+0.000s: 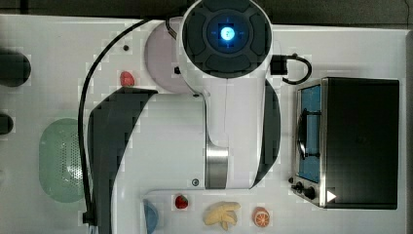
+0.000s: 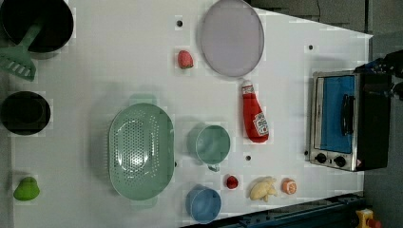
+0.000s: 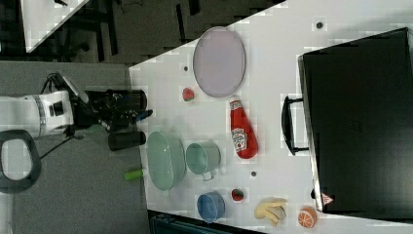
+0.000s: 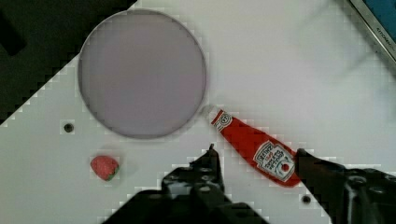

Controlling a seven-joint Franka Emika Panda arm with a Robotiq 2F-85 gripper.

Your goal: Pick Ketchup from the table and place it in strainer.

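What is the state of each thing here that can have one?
Ketchup: lying flat on the table, cap beside the plate.
Strainer: upright, empty.
Green cup: upright, empty.
Blue cup: upright.
Oven: door closed.
Claw: open, holding nothing.

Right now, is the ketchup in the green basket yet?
Not yet. The Ketchup lies on its side on the table, beside the plate. The end effector is open above it, one finger on each side, not gripping. The strainer holds nothing. Grabbing, carrying and dropping in are all left.
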